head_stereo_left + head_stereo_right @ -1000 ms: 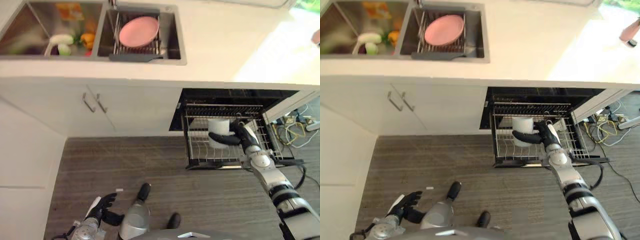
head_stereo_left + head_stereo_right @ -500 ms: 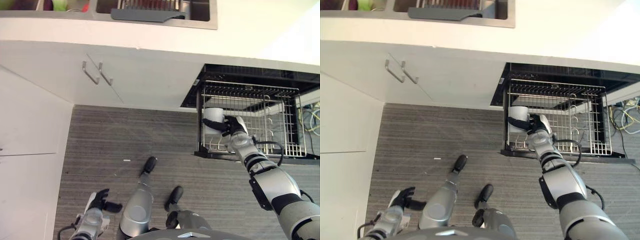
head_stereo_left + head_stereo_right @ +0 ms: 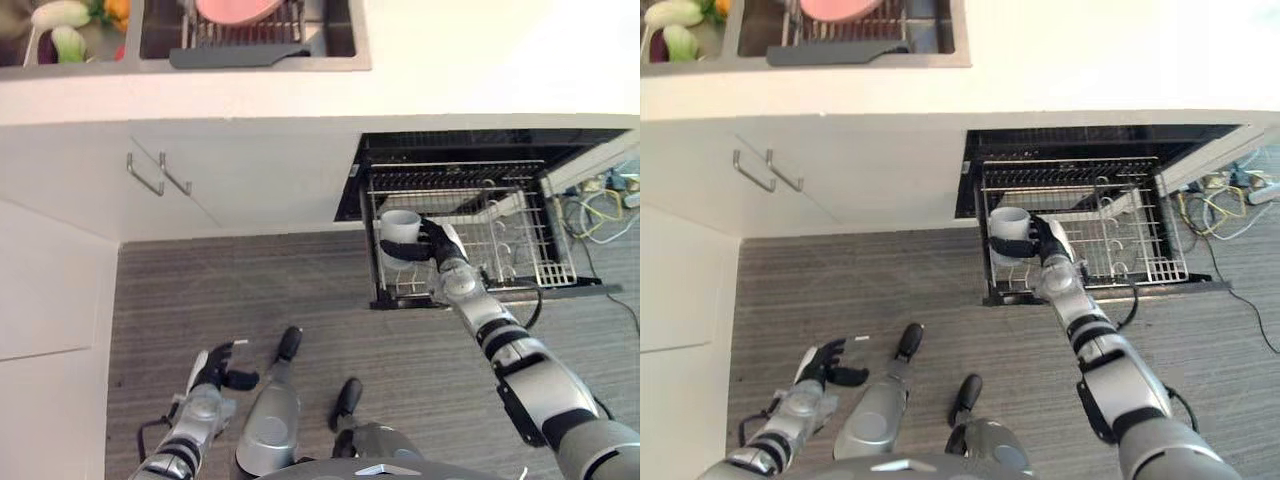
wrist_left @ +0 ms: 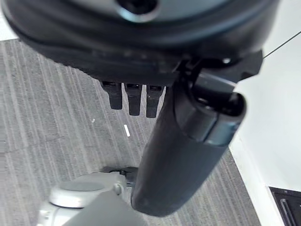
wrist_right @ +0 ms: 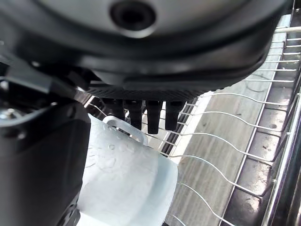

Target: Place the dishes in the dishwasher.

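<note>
- Sink (image 3: 340,62), upper left: a pink plate (image 3: 235,8) lies on the drying rack (image 3: 240,40) in the basin, not yet loaded; by this, the task appears to be partly done at most.
- Left hand (image 3: 215,372), lower left: hangs low over the floor (image 3: 180,300), fingers relaxed and holding nothing, idle.
- White mug (image 3: 401,235), centre right: upright at the left end of the pulled-out dishwasher rack (image 3: 520,262), among the wires; whether it rests on the rack cannot be told.
- Right hand (image 3: 1048,245): fingers are opening and stand straight beside the mug, as the right wrist view confirms; release remains to be finished.
- Change from one second earlier: the hand and mug have moved from the rack's middle toward its left end; the whole view has also shifted, so the camera itself has moved.
</note>
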{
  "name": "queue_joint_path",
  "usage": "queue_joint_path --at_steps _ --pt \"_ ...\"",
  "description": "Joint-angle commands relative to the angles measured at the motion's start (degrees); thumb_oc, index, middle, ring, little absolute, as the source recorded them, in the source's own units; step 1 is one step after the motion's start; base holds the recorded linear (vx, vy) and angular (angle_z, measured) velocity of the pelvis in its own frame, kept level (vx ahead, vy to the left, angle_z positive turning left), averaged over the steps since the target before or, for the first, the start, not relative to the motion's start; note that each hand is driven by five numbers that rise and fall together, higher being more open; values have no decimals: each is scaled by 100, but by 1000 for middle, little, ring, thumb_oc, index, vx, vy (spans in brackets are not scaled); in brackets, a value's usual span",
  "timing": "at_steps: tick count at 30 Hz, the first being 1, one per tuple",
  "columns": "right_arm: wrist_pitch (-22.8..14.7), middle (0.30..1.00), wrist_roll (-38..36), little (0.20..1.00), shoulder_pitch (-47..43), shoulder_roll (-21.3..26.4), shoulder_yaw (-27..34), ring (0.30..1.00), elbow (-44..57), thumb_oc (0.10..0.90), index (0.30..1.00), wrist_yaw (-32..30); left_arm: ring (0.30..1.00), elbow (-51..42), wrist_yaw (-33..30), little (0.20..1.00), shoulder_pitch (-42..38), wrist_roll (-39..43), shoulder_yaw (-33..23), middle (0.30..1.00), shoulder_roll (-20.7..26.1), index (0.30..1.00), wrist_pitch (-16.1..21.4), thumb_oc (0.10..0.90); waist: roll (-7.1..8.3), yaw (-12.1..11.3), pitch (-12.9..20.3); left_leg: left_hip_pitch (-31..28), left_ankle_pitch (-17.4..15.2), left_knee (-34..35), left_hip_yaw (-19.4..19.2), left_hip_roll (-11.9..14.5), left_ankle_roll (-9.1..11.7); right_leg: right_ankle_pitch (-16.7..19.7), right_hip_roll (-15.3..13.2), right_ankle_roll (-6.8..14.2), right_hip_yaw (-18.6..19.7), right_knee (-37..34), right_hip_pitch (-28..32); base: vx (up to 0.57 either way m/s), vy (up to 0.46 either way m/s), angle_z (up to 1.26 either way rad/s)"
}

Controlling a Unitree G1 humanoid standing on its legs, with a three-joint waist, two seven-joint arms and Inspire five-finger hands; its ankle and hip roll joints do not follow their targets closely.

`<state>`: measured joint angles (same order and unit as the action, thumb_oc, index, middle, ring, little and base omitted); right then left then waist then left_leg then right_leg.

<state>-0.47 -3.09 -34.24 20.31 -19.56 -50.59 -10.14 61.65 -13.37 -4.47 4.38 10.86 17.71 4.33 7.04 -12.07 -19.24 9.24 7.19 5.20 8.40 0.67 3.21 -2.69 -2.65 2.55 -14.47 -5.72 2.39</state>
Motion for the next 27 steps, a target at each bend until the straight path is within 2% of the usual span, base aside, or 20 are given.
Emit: queue_joint_path --at_steps 1,3,8,11,20,24,27 --pt "-410 900 -173 900 465 488 134 900 1006 800 900 -35 900 308 -66 900 381 -166 -42 900 31 900 -15 800 49 27 635 -288 -323 -20 20 169 78 253 -210 473 153 154 -243 34 41 -9" --pt "-565 900 -480 900 1291 597 653 900 1963 800 900 69 900 385 -33 900 400 -254 -187 900 -26 900 -47 800 5 200 763 -434 -367 -20 -55 165 61 237 -232 484 214 153 -143 38 43 -11" --pt "-712 900 -835 900 2155 553 1178 900 2768 800 900 235 900 484 0 900 395 -336 -266 900 -127 900 -80 800 -72 350 921 -622 -441 -20 -121 158 38 205 -257 498 251 147 -2 28 31 -15" --pt "-736 900 -880 900 2663 582 1420 900 3328 800 900 381 900 437 79 900 434 -445 -294 900 -175 900 -120 800 -168 466 1034 -771 -486 -20 -197 157 28 179 -267 498 321 151 82 15 32 -14" --pt "-631 900 -714 900 2580 649 1289 900 3174 800 900 416 900 489 117 900 541 -439 -284 900 -246 900 -122 800 -245 442 1126 -932 -542 -20 -296 155 12 180 -261 503 403 103 188 8 9 -13" --pt "-571 900 -567 900 2444 705 1189 900 3047 800 900 406 900 540 142 900 623 -503 -250 900 -221 900 -138 800 -176 342 1102 -877 -522 -20 -219 166 19 181 -246 509 322 82 193 -2 -17 4" --pt "-520 900 -502 900 2234 783 1045 900 2861 800 900 427 900 537 135 900 682 -468 -286 900 -139 900 -148 800 -66 180 1047 -767 -485 -20 -102 172 32 180 -228 503 240 77 153 -21 -52 8"
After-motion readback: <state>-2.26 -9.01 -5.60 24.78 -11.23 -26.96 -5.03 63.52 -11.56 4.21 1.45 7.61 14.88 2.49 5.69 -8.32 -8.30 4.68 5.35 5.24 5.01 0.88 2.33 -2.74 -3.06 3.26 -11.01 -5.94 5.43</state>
